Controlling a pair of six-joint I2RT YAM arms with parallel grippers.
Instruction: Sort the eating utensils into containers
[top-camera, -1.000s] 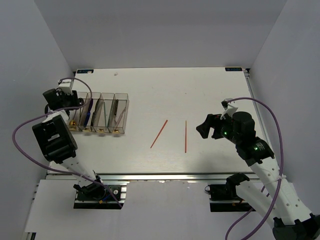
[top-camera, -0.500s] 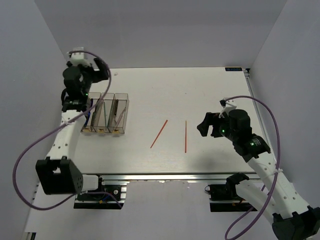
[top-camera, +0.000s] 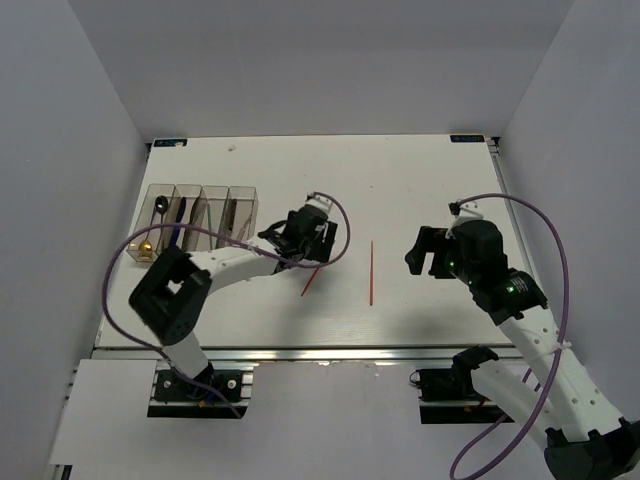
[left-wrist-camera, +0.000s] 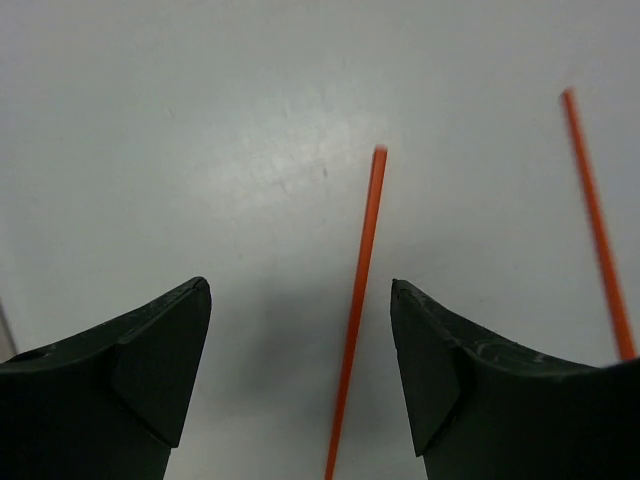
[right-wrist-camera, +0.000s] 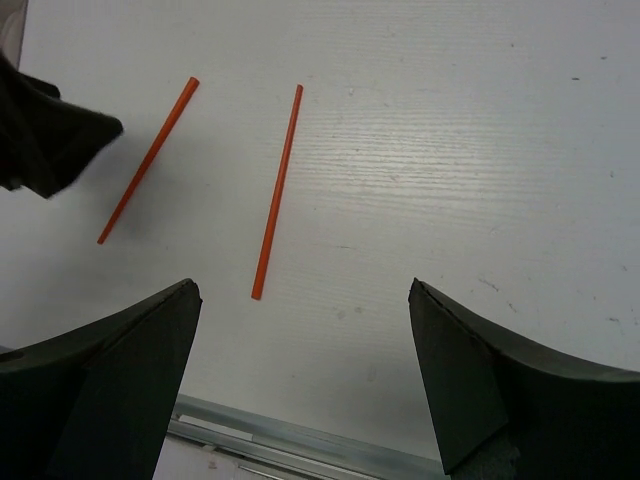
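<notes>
Two orange-red chopsticks lie apart on the white table: a slanted left one (top-camera: 309, 285) and a straight right one (top-camera: 371, 272). My left gripper (top-camera: 318, 250) is open and low over the left chopstick's far end. In the left wrist view the left chopstick (left-wrist-camera: 358, 310) runs between the fingers, nearer the right fingertip (left-wrist-camera: 420, 340), and the right chopstick (left-wrist-camera: 598, 220) lies outside. My right gripper (top-camera: 425, 252) is open and empty, to the right of the right chopstick (right-wrist-camera: 277, 190). The four joined containers (top-camera: 200, 188) at the left hold spoons, a blue knife (top-camera: 178, 225) and forks.
The right wrist view shows the left chopstick (right-wrist-camera: 148, 160), my left gripper's dark finger (right-wrist-camera: 45, 130) over its far side, and the table's metal front rail (right-wrist-camera: 300, 432). White walls stand round the table.
My left arm has swung from the containers at the far left across to the table's middle, over the left chopstick. My right gripper has shifted slightly right.
</notes>
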